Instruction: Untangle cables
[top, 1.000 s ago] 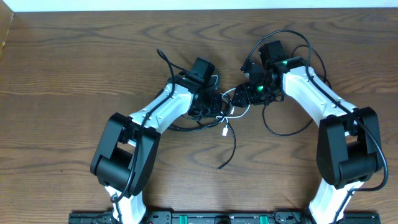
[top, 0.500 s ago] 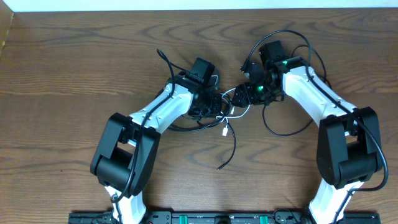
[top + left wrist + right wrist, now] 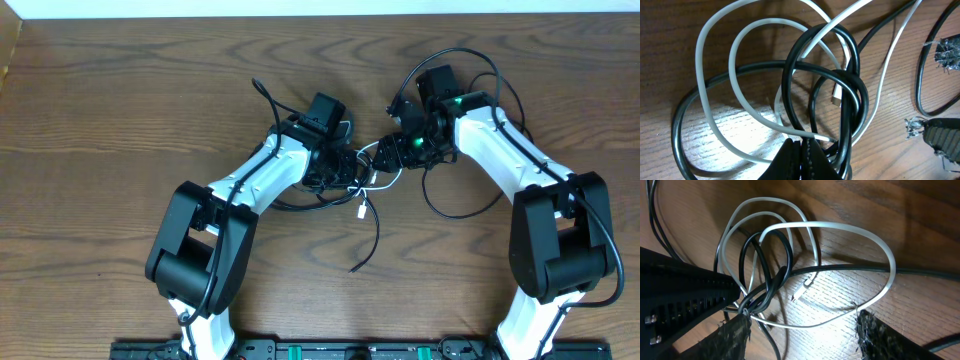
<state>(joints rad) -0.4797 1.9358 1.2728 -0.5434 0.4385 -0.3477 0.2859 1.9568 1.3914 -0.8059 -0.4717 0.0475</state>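
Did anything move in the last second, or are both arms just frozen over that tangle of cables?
Nothing visibly changed. The left gripper stays shut on the cables, the right gripper stays open around a white loop, and the tangle lies where it did on the table.

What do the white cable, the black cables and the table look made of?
The white cable looks like a soft plastic or rubber jacket, smooth, bending in loose loops. The black cables look the same but glossier, with highlights along the curves. The table is brown wood or wood-look laminate; the grain shows, not which.
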